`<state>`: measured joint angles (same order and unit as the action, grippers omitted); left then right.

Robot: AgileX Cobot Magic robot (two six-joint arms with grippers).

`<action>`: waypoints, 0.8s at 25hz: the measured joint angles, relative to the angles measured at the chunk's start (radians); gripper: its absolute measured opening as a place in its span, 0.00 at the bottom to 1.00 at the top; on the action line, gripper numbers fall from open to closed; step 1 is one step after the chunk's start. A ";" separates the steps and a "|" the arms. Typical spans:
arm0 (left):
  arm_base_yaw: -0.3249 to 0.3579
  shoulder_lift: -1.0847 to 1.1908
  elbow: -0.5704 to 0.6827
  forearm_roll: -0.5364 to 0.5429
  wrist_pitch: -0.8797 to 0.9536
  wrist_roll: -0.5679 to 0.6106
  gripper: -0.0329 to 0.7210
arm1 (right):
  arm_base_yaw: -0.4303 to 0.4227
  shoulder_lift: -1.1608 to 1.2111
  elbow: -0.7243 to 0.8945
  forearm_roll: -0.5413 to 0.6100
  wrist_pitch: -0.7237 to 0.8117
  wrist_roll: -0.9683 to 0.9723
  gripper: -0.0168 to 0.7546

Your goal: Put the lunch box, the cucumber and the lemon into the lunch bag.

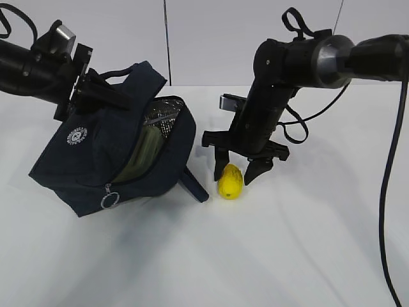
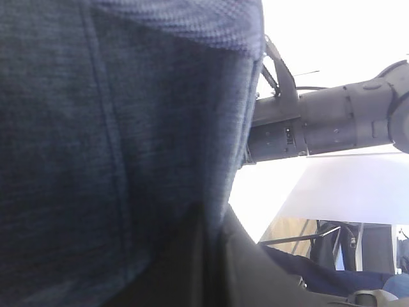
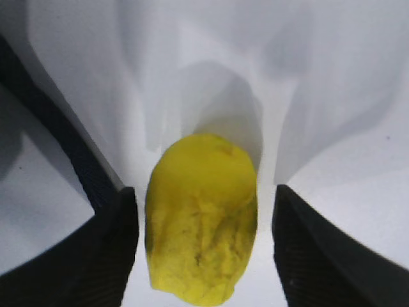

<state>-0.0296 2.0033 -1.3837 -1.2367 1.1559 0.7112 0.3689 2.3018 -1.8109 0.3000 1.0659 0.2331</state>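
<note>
A plain white bench (image 1: 300,256) fills the lower part of the exterior view, its surface matte and evenly lit, with soft grey shadows lying on it. Behind it stands a pale white wall (image 1: 211,38) crossed by a thin dark vertical seam (image 1: 165,38) left of centre and a second, fainter slanted line near the upper right. In the left wrist view the background is washed out by bright light at the top; lower down a white panel (image 2: 345,192) shows, with a strip of light brown wood (image 2: 287,233) and dark metal framing (image 2: 339,240) beneath it.
</note>
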 joint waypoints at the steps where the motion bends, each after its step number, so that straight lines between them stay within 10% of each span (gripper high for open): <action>1: 0.000 0.000 0.000 0.000 0.000 0.000 0.03 | 0.000 0.000 0.000 0.000 0.000 0.000 0.66; 20: 0.000 0.000 0.000 0.000 0.000 0.000 0.03 | 0.000 0.000 0.000 -0.015 -0.016 0.004 0.65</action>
<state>-0.0296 2.0033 -1.3837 -1.2367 1.1559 0.7112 0.3689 2.3018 -1.8109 0.2848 1.0499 0.2375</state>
